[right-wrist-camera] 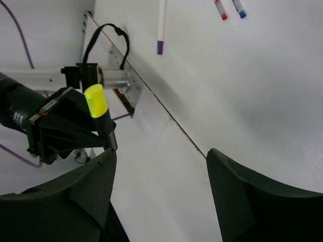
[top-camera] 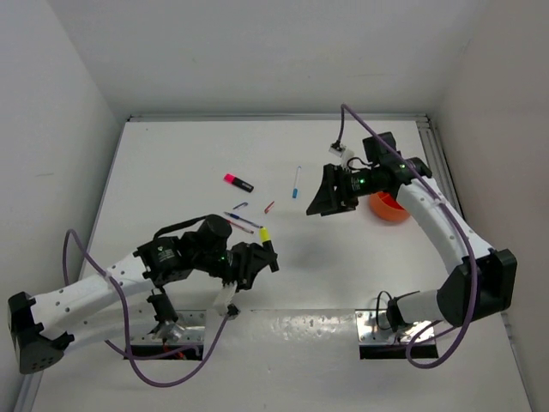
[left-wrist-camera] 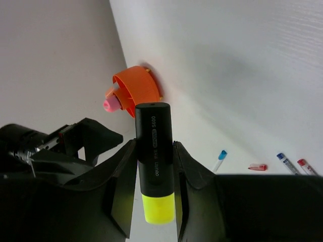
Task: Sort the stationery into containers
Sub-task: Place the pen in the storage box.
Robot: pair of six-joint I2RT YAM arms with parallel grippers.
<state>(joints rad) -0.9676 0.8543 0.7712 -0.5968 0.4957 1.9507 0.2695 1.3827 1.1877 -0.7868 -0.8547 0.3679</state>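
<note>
My left gripper (top-camera: 260, 254) is shut on a black marker with a yellow cap (top-camera: 264, 233), held above the near middle of the table. In the left wrist view the marker (left-wrist-camera: 154, 151) stands clamped between both fingers. The orange bowl (top-camera: 388, 208) sits at the right, and the left wrist view shows a pink-capped item (left-wrist-camera: 112, 104) in the bowl (left-wrist-camera: 136, 91). Just left of the bowl my right gripper (top-camera: 319, 190) hangs open and empty (right-wrist-camera: 159, 156). A pink marker (top-camera: 238, 181), a blue pen (top-camera: 296, 182), a small red piece (top-camera: 268, 207) and thin pens (top-camera: 244, 221) lie mid-table.
White walls close in the table on the left, back and right. Metal mounting plates (top-camera: 390, 330) sit at the near edge by the arm bases. A purple cable (top-camera: 129, 343) loops beside the left arm. The right wrist view shows a purple-tipped pen (right-wrist-camera: 161, 25).
</note>
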